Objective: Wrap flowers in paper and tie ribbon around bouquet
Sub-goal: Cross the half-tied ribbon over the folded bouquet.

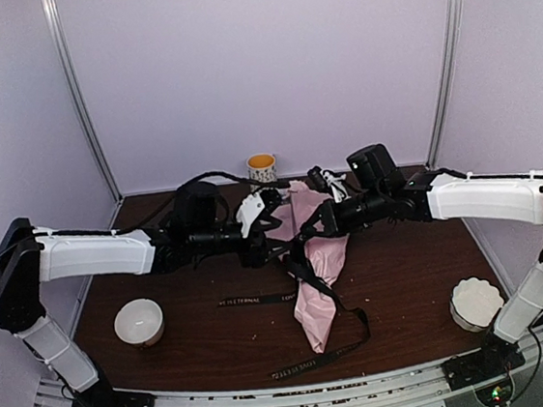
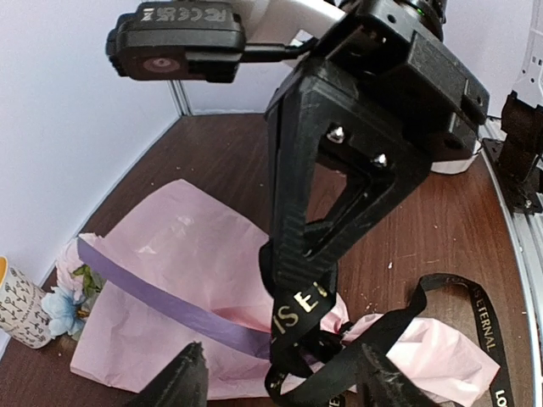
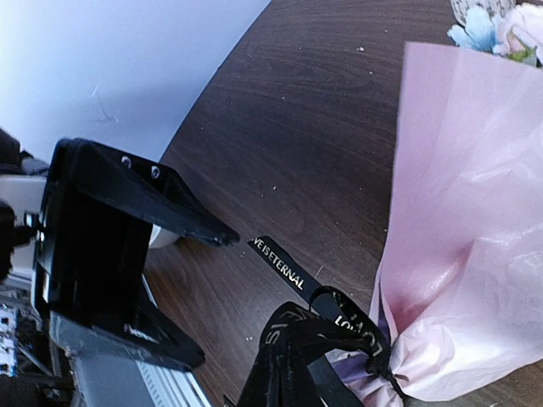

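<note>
From above: my left pincer (image 1: 270, 204) and my right pincer (image 1: 311, 230) meet over the middle of a dark wooden table (image 1: 405, 267). The bouquet (image 1: 318, 257) lies beneath them, blooms towards the back wall, point towards me. The ribbon (image 1: 262, 300) drops from my right pincer, loops round the cone's narrow part and trails across the wood. A white bowl (image 1: 138, 322) sits near left, a fluted white cup (image 1: 476, 303) near right, and a yellow-rimmed cup (image 1: 262, 168) at the back. Pale lilac walls enclose the table.

Left wrist: here I see my right pincer clenched on the ribbon's gold lettering, just above the cone. My own left fingers (image 2: 191, 377) stand apart, released, with ribbon below the gap. The flowers (image 2: 66, 307) peep out beside a patterned cup (image 2: 21, 309), and a lilac strip (image 2: 161, 297) crosses the pink wrap.

Right wrist: my left pincer shows side-on with its jaws spread and nothing in them. The ribbon is knotted at the cone's gathered neck.
</note>
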Action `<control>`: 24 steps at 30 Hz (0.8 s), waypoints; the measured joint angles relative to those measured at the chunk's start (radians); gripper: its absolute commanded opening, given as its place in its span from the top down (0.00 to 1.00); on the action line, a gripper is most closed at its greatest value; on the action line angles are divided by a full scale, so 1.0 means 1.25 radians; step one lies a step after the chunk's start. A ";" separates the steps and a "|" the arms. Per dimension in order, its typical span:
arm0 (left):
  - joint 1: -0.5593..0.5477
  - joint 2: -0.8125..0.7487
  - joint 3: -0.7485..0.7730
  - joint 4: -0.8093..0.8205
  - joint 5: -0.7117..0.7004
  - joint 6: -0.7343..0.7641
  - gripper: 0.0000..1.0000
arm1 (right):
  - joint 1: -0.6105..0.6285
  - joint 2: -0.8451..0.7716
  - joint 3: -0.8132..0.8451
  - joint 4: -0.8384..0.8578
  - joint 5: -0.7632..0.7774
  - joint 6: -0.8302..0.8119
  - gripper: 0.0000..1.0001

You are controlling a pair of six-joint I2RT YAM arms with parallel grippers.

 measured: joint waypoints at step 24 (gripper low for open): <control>-0.016 0.134 0.005 0.108 -0.031 -0.047 0.81 | 0.036 0.044 -0.061 0.176 0.035 0.211 1.00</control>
